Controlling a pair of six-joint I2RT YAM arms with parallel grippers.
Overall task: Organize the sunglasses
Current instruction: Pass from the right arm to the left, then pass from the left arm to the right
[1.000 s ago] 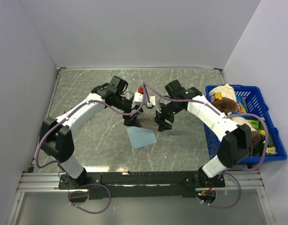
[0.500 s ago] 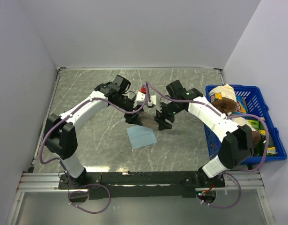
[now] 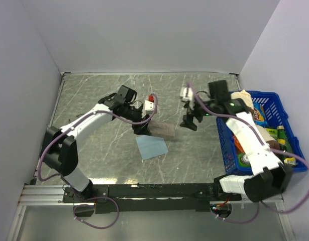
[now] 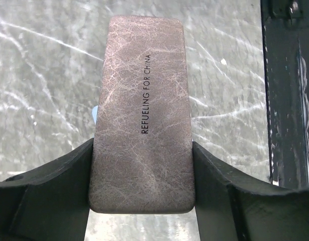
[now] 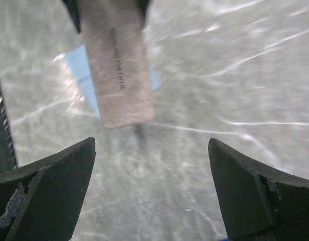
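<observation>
Just ahead of the arm bases, a light blue cloth (image 3: pixel 151 147) lies flat on the grey marbled table (image 3: pixel 109 160). Beyond its far edge is the brown glasses case (image 4: pixel 144 75), lid closed, with "REFUELING FOR CHINA" printed along its top. The left gripper (image 4: pixel 142 150) pinches one end of it, a finger pressed against each long side. In the right wrist view the case's free end crosses over a corner of the cloth. The sunglasses appear in no view, and whether they are inside the closed case cannot be told. To the right of the case and apart from it, the right gripper (image 5: pixel 151 150) hangs over bare table with its fingers spread wide and nothing between them. At the table's right edge stands a blue plastic basket (image 3: pixel 225 149). It is crowded with a tan crumpled bag (image 3: pixel 243 99) at its far end and with bottles and packets too small to name.
</observation>
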